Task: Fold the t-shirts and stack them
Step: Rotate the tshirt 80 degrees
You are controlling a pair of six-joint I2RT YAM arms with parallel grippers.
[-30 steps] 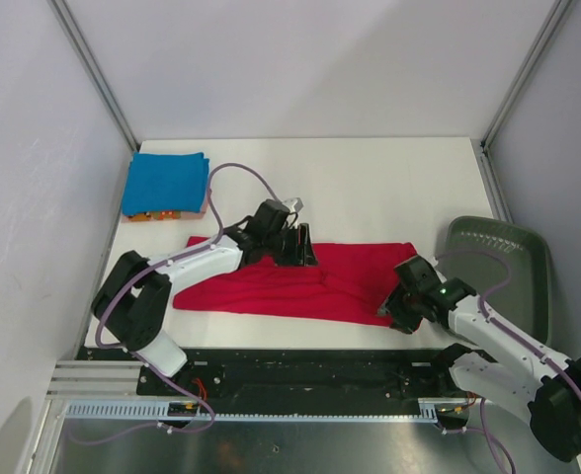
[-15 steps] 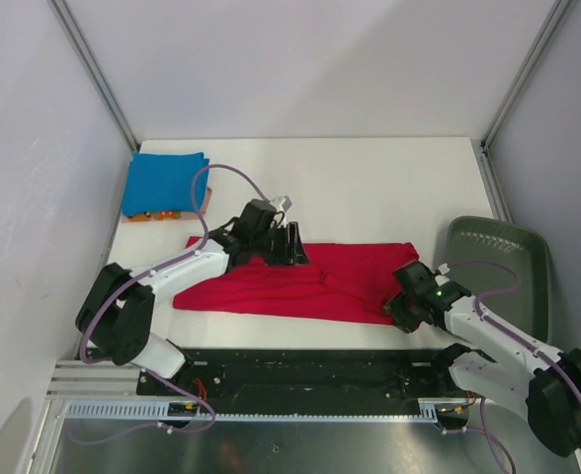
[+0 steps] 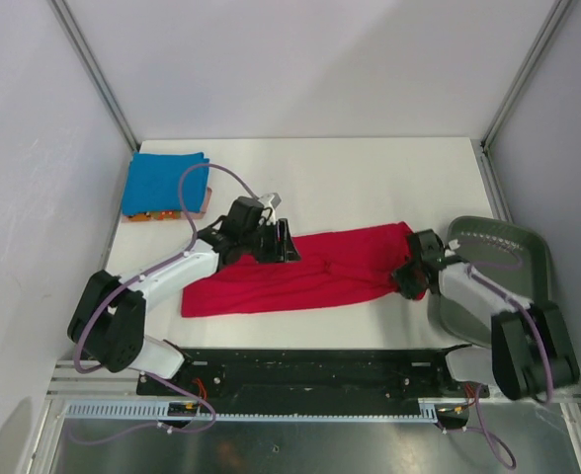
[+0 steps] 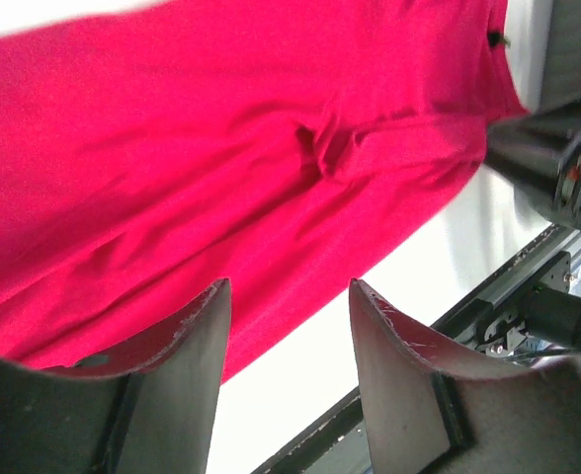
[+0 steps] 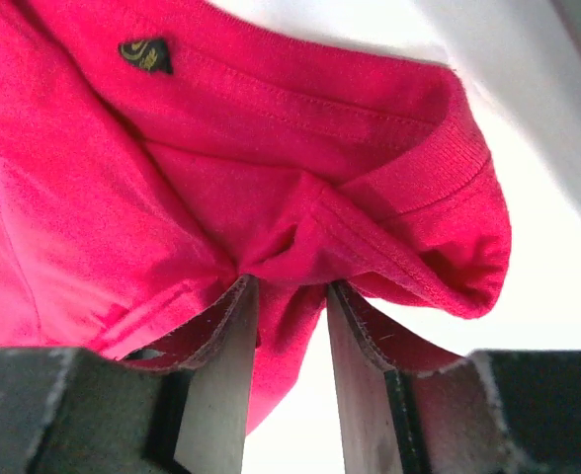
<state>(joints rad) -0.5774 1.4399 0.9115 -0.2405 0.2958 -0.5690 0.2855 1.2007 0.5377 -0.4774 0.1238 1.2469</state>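
Bench [image 3: 370, 178]: white, carries everything.

Red t-shirt [image 3: 320, 272]: the biggest item, lying long and rumpled between my two claws. One end sits at the right claw and the middle runs beneath the left one. It is creased down the centre and not yet folded square.

Bin [image 3: 498, 237]: dark grey, just outboard of the right claw. It plays no part in this job.

Blue t-shirt [image 3: 162, 180]: already folded, well behind and outboard of the left claw in the far corner. Orange t-shirt [image 3: 157, 214]: only a sliver shows under the blue one, so the stack is started.

Left claw [image 4: 287, 291]: the fingers stand apart with nothing between them. It hangs over the shirt's near edge, and I can see cloth and bare bench through the gap.

Right claw [image 5: 286, 286]: closed down on a puckered pinch of red cloth at the collar end. The ribbed neckband bunches just beyond the fingertips.

Neck tag [image 5: 144, 54]: small and dark, ahead and to the left of the right claw.

My read is that the red shirt's fold is in hand, with only one side gripped. The left claw needs to drop and take its own pinch on the matching edge. After that, both claws lift together, carry the edge across without dragging the lower layer, and lay it flat.
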